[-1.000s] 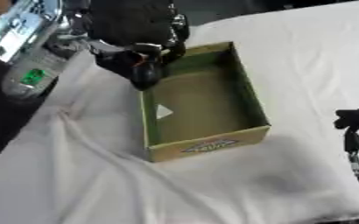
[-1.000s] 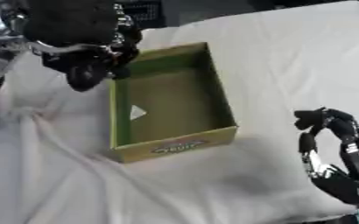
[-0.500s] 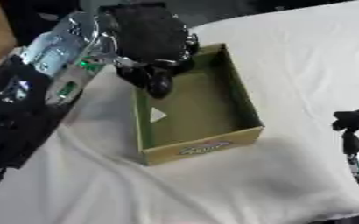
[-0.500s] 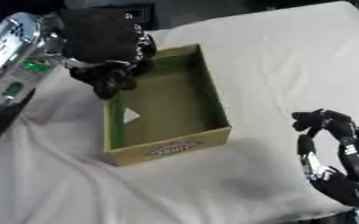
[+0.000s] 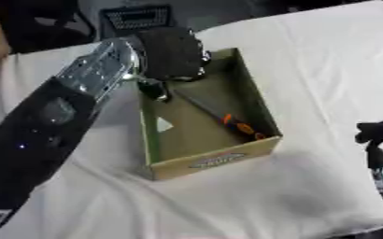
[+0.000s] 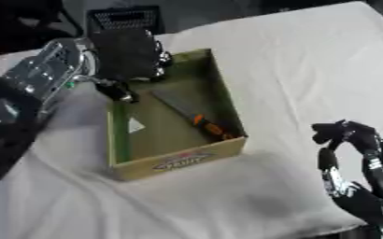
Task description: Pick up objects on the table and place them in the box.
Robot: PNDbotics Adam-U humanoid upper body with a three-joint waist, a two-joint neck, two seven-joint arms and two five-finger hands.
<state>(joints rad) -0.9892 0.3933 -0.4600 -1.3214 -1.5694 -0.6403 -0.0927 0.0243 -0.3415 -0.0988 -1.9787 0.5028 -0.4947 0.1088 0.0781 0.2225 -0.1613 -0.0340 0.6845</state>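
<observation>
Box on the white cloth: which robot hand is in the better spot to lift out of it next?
The left hand. It hangs right over the far end of the box, where a dark tool with an orange handle lies. The right hand idles near the table's lower right corner, apart from the box.

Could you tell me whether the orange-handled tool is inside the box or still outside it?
Inside. The orange-handled tool lies on the floor of the box, diagonally toward its near right corner, with the left hand above the box's far end.

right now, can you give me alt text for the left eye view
The robot's left hand hovers over the far end of an open cardboard box on a white cloth. A dark tool with an orange handle lies inside.
</observation>
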